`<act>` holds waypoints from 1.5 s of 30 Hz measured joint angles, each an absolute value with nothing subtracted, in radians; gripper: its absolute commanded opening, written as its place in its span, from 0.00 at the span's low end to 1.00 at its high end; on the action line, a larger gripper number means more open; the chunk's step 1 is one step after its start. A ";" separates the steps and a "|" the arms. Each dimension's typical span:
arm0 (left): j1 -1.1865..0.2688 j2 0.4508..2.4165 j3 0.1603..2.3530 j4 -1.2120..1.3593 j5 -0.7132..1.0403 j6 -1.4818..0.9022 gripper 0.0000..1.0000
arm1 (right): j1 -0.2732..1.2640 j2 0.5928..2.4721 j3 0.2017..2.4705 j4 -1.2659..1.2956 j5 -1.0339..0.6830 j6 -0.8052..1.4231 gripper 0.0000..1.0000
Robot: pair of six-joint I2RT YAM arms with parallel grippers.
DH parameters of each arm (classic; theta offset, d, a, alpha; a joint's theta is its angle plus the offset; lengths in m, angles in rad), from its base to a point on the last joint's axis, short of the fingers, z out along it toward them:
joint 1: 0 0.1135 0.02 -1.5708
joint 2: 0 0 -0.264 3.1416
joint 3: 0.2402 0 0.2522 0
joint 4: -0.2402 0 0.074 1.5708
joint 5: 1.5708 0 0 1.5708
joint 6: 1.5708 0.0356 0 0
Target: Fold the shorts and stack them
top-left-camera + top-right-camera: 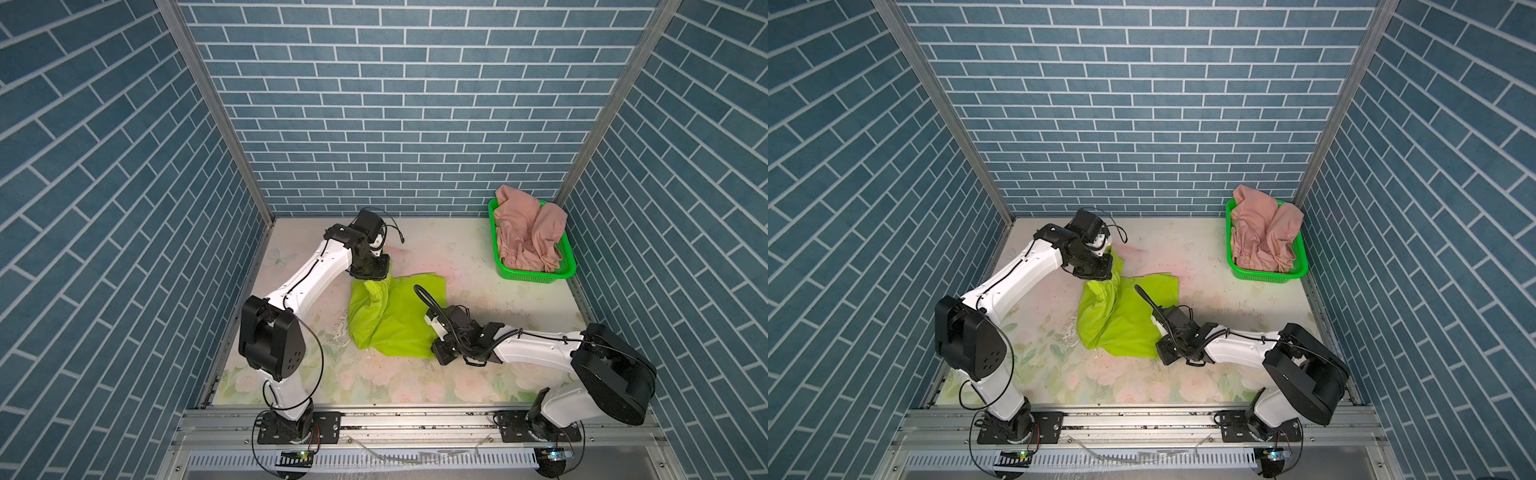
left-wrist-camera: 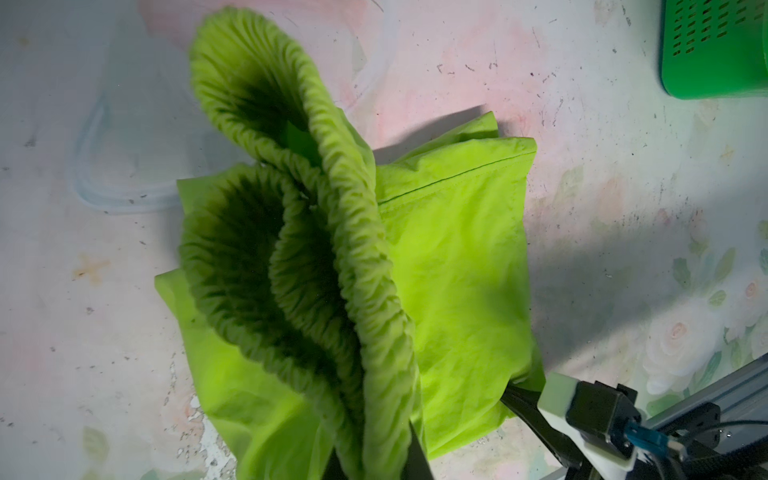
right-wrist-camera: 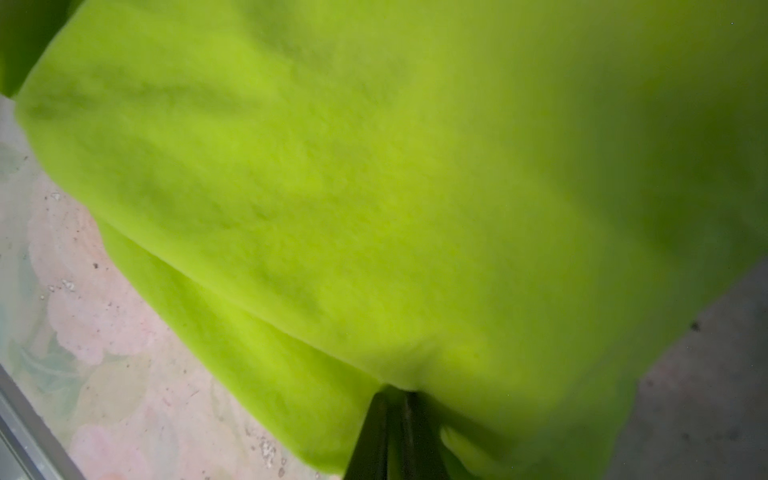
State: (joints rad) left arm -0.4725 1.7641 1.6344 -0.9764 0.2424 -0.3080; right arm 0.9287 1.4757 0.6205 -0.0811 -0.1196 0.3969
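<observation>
The lime-green shorts (image 1: 395, 320) (image 1: 1121, 324) lie half spread on the floral table. My left gripper (image 1: 374, 281) (image 1: 1101, 277) is shut on their gathered waistband (image 2: 365, 257), which rises bunched off the table toward the far left. In the left wrist view the band runs down between the fingertips (image 2: 417, 457). At the near right corner of the same shorts (image 3: 374, 187), low by the table, my right gripper (image 1: 436, 352) (image 1: 1163, 353) (image 3: 401, 399) is shut on the cloth. The dusty-pink shorts (image 1: 528, 228) (image 1: 1262, 232) lie crumpled in the basket.
A bright green perforated plastic basket (image 1: 536, 277) (image 1: 1266, 277) (image 2: 715, 50) stands at the far right corner against the brick-pattern walls. The floral table (image 1: 498, 299) ends at a metal rail (image 1: 415, 419) in front, where both arm bases are bolted.
</observation>
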 measured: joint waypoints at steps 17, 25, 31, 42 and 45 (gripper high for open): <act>-0.583 1.864 1.752 -0.957 0.297 -0.362 0.00 | 0.929 1.487 0.599 -0.007 -0.133 0.397 0.12; -0.635 1.865 1.738 -0.974 0.295 -0.361 0.00 | 0.929 1.514 0.609 0.031 -0.136 0.397 0.16; -0.635 1.864 1.729 -0.965 0.273 -0.360 0.00 | 0.929 1.527 0.623 0.038 -0.154 0.414 0.32; -0.700 1.867 1.593 -0.748 0.312 -0.421 0.00 | 0.930 1.373 0.585 -0.155 -0.144 0.460 0.48; -0.727 1.874 1.569 -0.705 0.324 -0.424 0.24 | 0.917 1.245 0.542 -0.234 -0.112 0.470 0.49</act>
State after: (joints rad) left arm -0.7269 1.8736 1.5688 -0.7048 0.3241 -0.4236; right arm 0.9173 1.2449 0.5415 -0.2344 -0.1123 0.4702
